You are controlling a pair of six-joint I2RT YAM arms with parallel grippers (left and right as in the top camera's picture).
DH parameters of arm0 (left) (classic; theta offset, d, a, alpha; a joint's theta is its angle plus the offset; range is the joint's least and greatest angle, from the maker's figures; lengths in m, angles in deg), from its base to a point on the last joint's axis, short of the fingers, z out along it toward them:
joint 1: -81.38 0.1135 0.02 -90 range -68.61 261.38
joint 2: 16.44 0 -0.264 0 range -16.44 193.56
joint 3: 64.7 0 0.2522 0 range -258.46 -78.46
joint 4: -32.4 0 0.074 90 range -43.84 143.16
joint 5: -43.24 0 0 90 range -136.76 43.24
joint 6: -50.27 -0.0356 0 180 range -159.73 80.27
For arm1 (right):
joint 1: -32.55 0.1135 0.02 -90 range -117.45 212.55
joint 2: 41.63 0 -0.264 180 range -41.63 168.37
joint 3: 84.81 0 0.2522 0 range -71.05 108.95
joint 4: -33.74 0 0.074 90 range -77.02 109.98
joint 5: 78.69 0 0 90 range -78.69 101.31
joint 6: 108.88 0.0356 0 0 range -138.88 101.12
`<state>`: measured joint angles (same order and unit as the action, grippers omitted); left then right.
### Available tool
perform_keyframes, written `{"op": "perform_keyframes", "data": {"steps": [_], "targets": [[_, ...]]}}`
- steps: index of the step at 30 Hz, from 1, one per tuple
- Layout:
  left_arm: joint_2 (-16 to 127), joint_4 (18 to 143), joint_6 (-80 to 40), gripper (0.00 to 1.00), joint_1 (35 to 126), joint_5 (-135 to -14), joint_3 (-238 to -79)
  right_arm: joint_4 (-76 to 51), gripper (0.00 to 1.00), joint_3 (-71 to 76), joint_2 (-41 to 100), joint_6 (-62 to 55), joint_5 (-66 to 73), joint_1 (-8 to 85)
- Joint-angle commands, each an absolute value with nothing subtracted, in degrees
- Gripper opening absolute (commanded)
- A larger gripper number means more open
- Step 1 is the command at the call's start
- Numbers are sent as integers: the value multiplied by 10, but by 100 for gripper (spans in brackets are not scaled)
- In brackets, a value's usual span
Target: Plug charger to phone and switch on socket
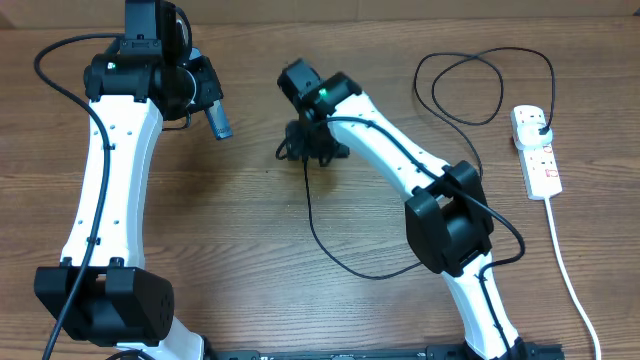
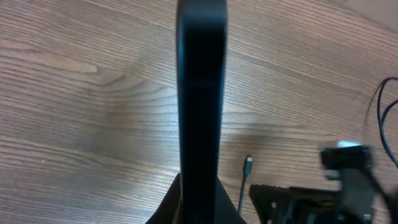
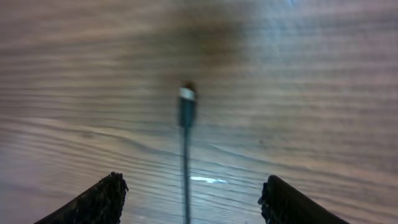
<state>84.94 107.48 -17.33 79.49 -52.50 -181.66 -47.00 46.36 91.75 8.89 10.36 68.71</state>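
My left gripper (image 1: 207,108) is shut on the phone (image 1: 219,124), held on edge above the table at the back left. From the left wrist the phone (image 2: 200,93) is a dark upright bar between the jaws of the left gripper (image 2: 200,198). The charger cable (image 1: 318,235) lies on the wood, and its connector tip (image 3: 187,99) points away from the right wrist camera. My right gripper (image 3: 189,199) stands open over the cable, which runs between the wide-apart fingers (image 3: 99,202) without touching either. Overhead, the right gripper (image 1: 306,142) hovers at the table's middle. The charger's plug (image 1: 540,124) sits in the socket (image 1: 540,160).
The socket's thick white cord (image 1: 570,280) trails toward the front right edge. The black cable loops at the back right (image 1: 470,85) and curves under the right arm (image 1: 445,215). In the left wrist view the cable tip (image 2: 248,163) lies beside the right gripper (image 2: 311,202).
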Motion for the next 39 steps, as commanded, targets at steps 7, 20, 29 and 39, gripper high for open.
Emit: {"op": "perform_keyframes", "data": {"steps": [7,20,29,39], "targets": [[848,1070,-164,4,791,-521,-1820,-438,70,403,911,109,161,699],[848,1072,-163,4,791,-522,-1820,-437,50,440,914,128,144,702],[848,1074,-163,4,791,-523,-1820,-418,39,437,951,144,147,718],[848,1074,-164,4,791,-523,-1820,-430,18,436,963,144,162,728]]}}
